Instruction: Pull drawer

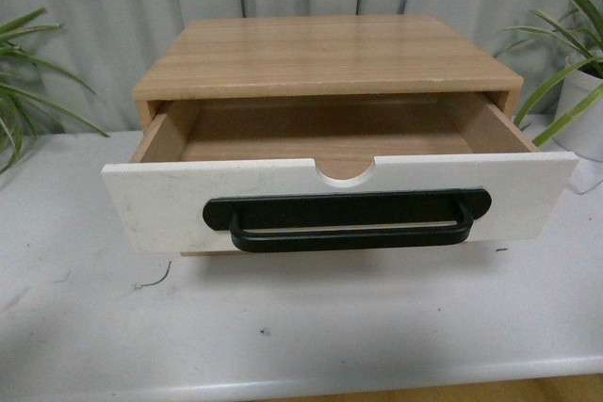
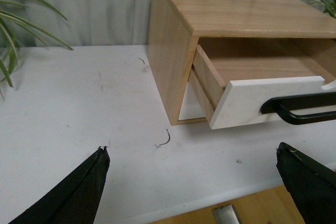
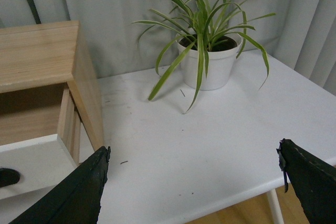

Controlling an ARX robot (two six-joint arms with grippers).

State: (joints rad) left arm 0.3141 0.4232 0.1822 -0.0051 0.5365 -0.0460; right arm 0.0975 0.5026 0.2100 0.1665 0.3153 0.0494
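The drawer [image 1: 160, 204], with its black handle [image 1: 349, 209], stands pulled out of the wooden cabinet [image 1: 325, 54] on the white table [image 1: 283, 327].

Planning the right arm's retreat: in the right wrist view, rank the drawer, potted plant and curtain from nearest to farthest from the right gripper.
From the right gripper:
1. drawer, pulled out, close on its left.
2. potted plant, farther back on the table.
3. curtain, behind the plant.

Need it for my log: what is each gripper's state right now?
Left gripper: open, holding nothing.
Right gripper: open, holding nothing.
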